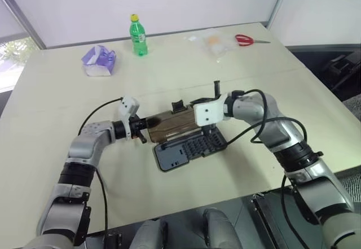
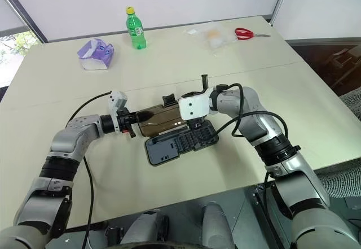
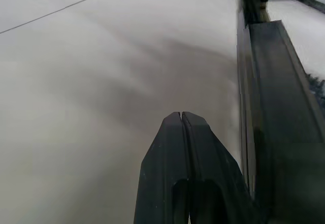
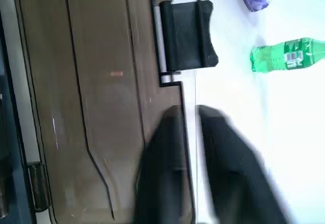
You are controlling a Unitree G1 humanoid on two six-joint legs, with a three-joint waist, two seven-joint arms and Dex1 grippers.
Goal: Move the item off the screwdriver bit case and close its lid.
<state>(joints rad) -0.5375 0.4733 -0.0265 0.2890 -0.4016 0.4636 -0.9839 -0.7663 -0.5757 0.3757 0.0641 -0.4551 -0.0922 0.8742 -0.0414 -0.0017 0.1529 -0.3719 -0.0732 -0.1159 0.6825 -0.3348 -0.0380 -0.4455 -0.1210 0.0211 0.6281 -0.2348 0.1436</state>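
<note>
The screwdriver bit case (image 1: pixel 189 147) lies open mid-table, its dark grey tray showing rows of bits. Its brown translucent lid (image 1: pixel 172 126) stands up from the tray's far side. A small black latch sits in a notch on the lid's upper edge. My right gripper (image 4: pixel 190 115) is nearly shut at that edge, just beside the latch, one finger over the lid's face and the other past the edge. My left gripper (image 1: pixel 145 131) is shut, its tips (image 3: pixel 181 115) against the lid's left end.
At the back of the table stand a green bottle (image 1: pixel 138 35) and a purple tissue pack (image 1: pixel 98 61). A clear plastic bag (image 1: pixel 217 43) and red-handled scissors (image 1: pixel 248 40) lie at the back right. Bare tabletop surrounds the case.
</note>
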